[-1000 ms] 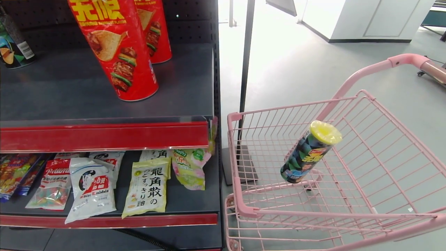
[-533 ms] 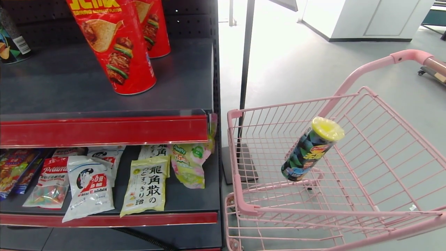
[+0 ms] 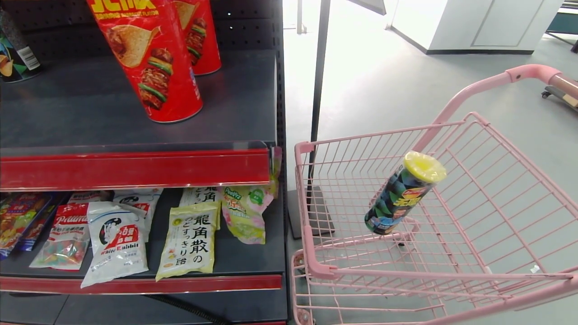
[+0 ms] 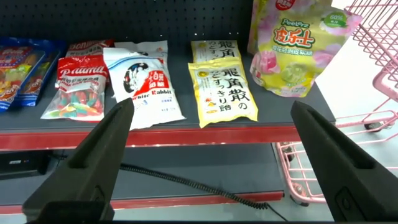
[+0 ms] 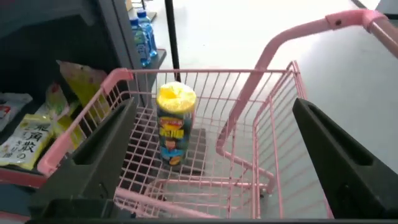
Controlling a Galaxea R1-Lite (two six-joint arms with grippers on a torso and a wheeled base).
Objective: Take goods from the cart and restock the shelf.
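Writing: the can [image 3: 403,194] in the cart [image 3: 316,266] has yellow lettering on a red patch mid-body, too small to make out; two red cans [image 3: 151,58] on the upper shelf [image 3: 135,169] have big yellow characters at the top and pics of a crisp & meat skewers; a dark can [image 3: 16,54] at the shelf's left edge shows a barcode sticker. On the lower shelf, a yellow bag [image 3: 189,241] has large black characters down its front; a white bag [image 3: 117,243] has a red patch w/ white print; a green-pink bag [image 3: 246,212] leans at the right end; a red-white sweets bag [image 3: 63,237] lies left of the white one.

The cart's can: tall tube, dark body w/ blue-green pattern, yellow plastic lid; stands on its base on the wire floor of the pink basket, apart from the side walls; cart sits just right of the shelf unit.

Left gripper [image 4: 211,107]: fingers [image 4: 106,149] spread wide, nothing between them, facing the lower shelf's bags; a black coiled cable [image 4: 205,190] runs beneath that shelf.

Right gripper [image 5: 214,106]: fingers [image 5: 99,149] also spread wide, holding nothing, above the basket w/ the can [image 5: 175,124] between them but farther off, not touched.
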